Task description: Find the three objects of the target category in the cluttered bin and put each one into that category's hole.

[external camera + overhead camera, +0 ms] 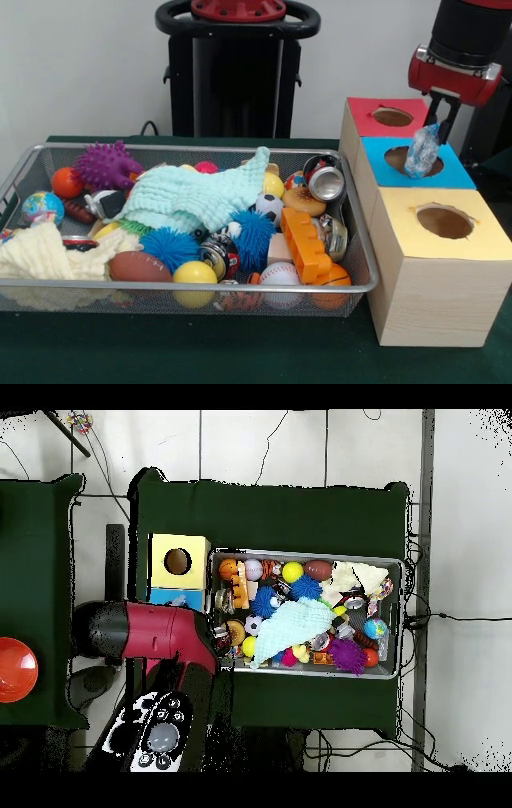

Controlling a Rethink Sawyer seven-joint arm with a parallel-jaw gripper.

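No text or label can be read.

You see the wire bin (48,152) at the left in the front view, and the three boxes (436,272) stand in a row just beside its right side, front to back.

Dark green bench (240,356) with a wire mesh bin (160,300) beside a row of three holed boxes (432,296).
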